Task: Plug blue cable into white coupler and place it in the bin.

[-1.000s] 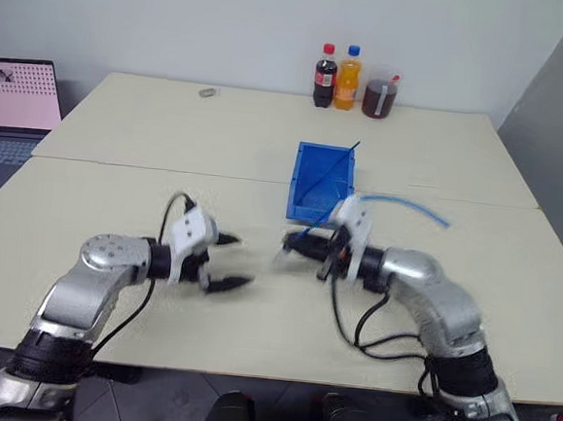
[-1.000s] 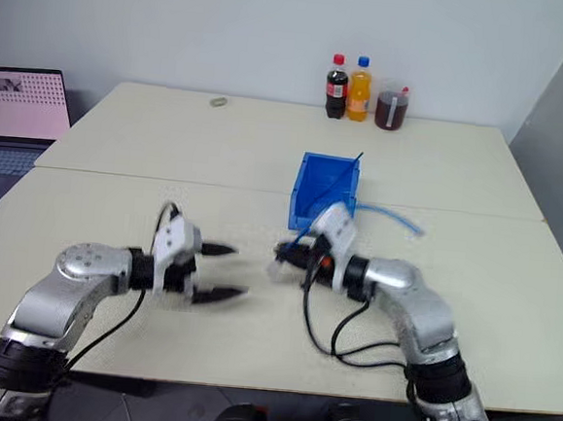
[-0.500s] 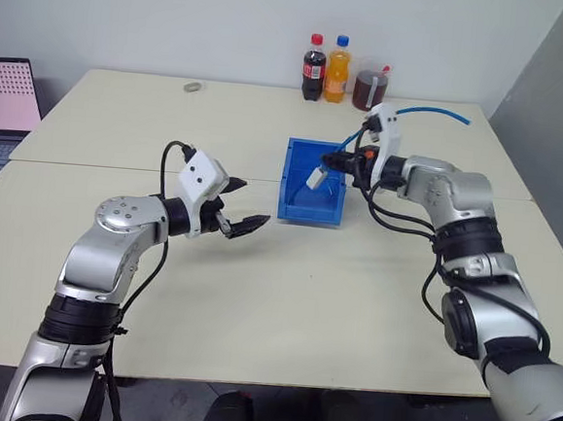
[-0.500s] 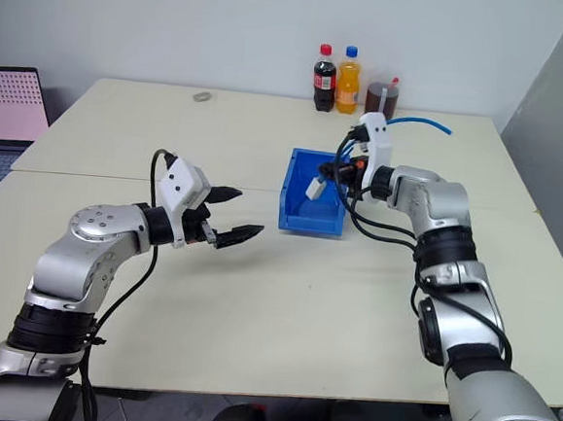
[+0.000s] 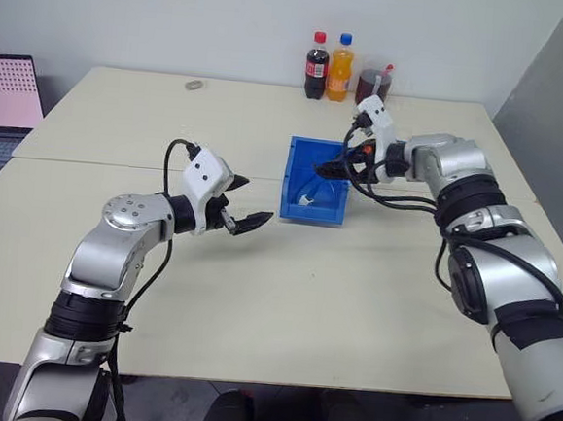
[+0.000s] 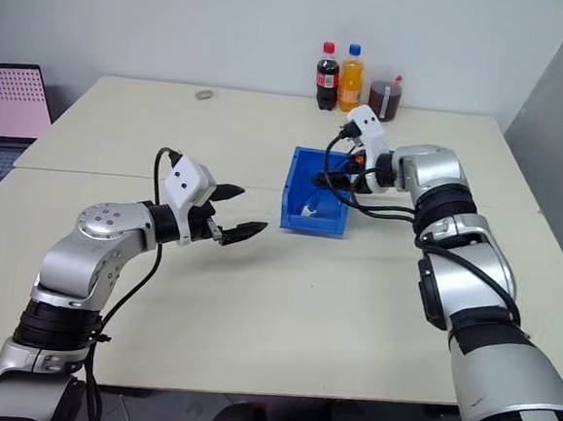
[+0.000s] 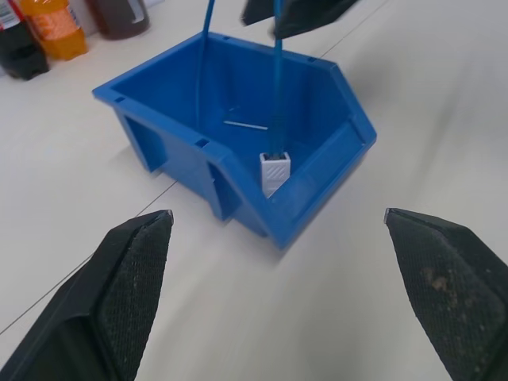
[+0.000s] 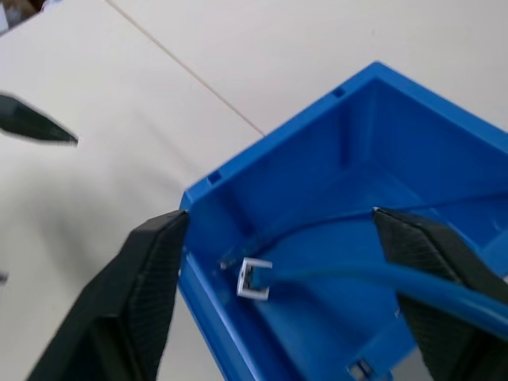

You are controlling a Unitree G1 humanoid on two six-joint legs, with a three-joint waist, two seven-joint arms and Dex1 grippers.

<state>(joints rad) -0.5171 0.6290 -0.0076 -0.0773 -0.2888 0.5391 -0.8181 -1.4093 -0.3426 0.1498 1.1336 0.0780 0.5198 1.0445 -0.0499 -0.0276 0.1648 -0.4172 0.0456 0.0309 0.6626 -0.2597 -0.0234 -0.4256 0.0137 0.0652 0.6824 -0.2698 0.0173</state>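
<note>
Right end effector (image 5: 332, 169): hovering over the far right part of the bin, fingers (image 8: 151, 294) spread wide with nothing pinched between them — the cable is running below and between them in its own wrist view.
Left end effector (image 5: 245, 202): hanging above the bench, fingers (image 7: 131, 286) spread, gripping nothing; pointing toward the bin, which is sitting just ahead of its tips.
Bin (image 5: 295, 172): bright blue, resting on the bench (image 5: 284, 299) directly under the right end effector and a little ahead of the left one, low open front facing the near edge of the bench.
White coupler (image 7: 275, 171): lying inside the bin against the low front wall, below the right end effector's fingertips and apart from them; nearer to the left end effector than the rest of the bin's contents.
Blue cable (image 8: 357, 274): plugged into the coupler, rising from it up past the right end effector's fingers — whether it is touching them I cannot tell.
Second blue cable (image 7: 246, 125): running from the bin floor up over the bin's far rim, beyond the coupler as seen from the left end effector.
Bottles (image 5: 329, 68): two drinks and a dark jar standing at the far bench edge, beyond the right end effector.
Laptop (image 5: 8, 91): sitting far out to the left of the left end effector.
</note>
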